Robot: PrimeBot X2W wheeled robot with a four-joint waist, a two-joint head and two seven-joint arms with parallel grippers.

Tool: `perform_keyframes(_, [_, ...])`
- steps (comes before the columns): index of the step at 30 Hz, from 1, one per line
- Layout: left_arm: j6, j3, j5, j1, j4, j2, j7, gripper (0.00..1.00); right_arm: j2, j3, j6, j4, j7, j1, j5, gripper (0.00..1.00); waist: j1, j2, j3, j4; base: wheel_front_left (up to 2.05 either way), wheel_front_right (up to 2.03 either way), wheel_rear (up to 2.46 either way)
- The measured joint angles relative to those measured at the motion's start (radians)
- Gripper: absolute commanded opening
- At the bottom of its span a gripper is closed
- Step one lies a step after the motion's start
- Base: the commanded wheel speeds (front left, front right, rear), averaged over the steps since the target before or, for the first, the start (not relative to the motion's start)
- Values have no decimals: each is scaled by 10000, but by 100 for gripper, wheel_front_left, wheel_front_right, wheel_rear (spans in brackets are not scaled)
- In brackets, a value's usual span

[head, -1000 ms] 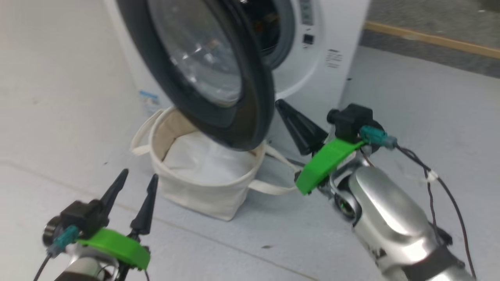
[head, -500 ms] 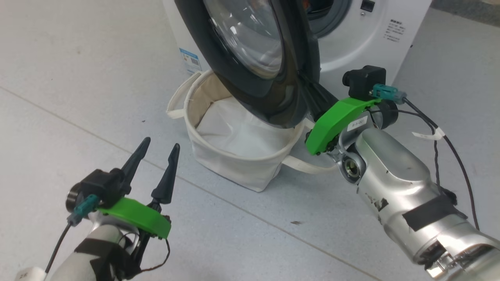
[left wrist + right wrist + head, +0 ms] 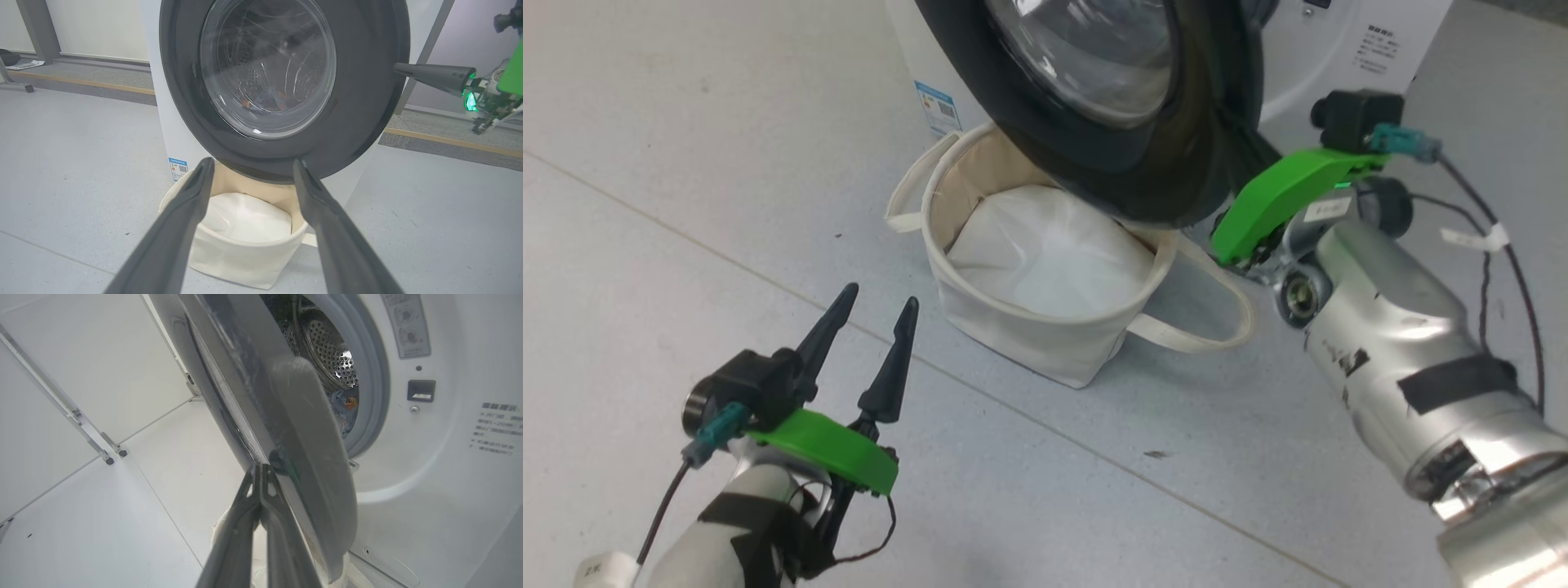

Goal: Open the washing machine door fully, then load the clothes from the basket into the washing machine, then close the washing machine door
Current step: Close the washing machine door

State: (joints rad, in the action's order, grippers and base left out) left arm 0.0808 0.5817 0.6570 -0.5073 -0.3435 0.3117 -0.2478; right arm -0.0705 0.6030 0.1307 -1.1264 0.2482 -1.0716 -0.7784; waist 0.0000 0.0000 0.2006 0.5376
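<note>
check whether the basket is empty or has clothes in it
Empty: the basket holds no garment, and its white padded base lies bare where visible. Blue printed clothes sit inside the drum.

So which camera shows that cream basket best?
The head view: the basket shows from above with rim, both strap handles and white padded base, the door overhanging its far edge. The left wrist view sees its front wall and base. The right wrist view gives at most a pale sliver.

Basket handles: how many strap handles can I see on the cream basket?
2. One handle hangs at the basket's left side; the other sticks out from the rim on its right. The washing machine door covers the back rim, so more could hide there.
</note>
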Motion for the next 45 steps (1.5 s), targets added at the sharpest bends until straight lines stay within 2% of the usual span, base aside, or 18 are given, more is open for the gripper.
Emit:
perform_keyframes(7, [174, -403, -163, -313, 267, -311, -12, 100, -8, -1064, 0, -1162, 0, -1343, 782, 0, 1, 0, 652, 54, 0, 0, 0])
perform_keyframes(13, [322, -786, -343, -338, 393, -566, -12, 100, -33, -2449, 0, -1666, 2, -2318, 2019, 0, 1, 0, 1324, 98, 0, 0, 0])
perform_keyframes(24, [456, -1202, -617, -585, 577, -1129, -12, 100, -477, -5091, 0, -1847, 8, -2820, 4489, 0, 0, 0, 2266, 342, 0, 0, 0])
perform_keyframes(30, [489, -1294, -688, -585, 593, -1145, -12, 100, -355, -6403, 0, -1726, 8, -2820, 5739, 0, 0, 0, 2490, 403, 0, 0, 0])
perform_keyframes(38, [512, -1312, -673, -620, 698, -1147, -13, 100, -46, -7643, 4, -1264, 6, -2762, 7181, 0, 0, 1, 2623, 398, 0, 0, 0])
perform_keyframes(39, [512, -1310, -673, -648, 708, -1147, -13, 100, -23, -7774, 6, -1233, 6, -2764, 7375, 17, 0, 1, 2630, 396, 0, 0, 0])
perform_keyframes(40, [512, -1310, -673, -691, 711, -1147, -12, 100, -17, -7864, 6, -1214, 6, -2763, 7532, 95, 0, 1, 2629, 392, 0, 0, 0])
perform_keyframes(41, [512, -1315, -673, -723, 727, -1147, -13, 100, -2, -7940, 6, -1198, 4, -2762, 7664, 100, 0, 1, 2621, 381, 0, 0, 0])
perform_keyframes(45, [512, -1315, -671, -736, 667, -1131, -13, 100, 58, -7728, 35, -1183, -2, -2665, 7363, 100, 0, 1, 2399, 348, 0, 0, 0])
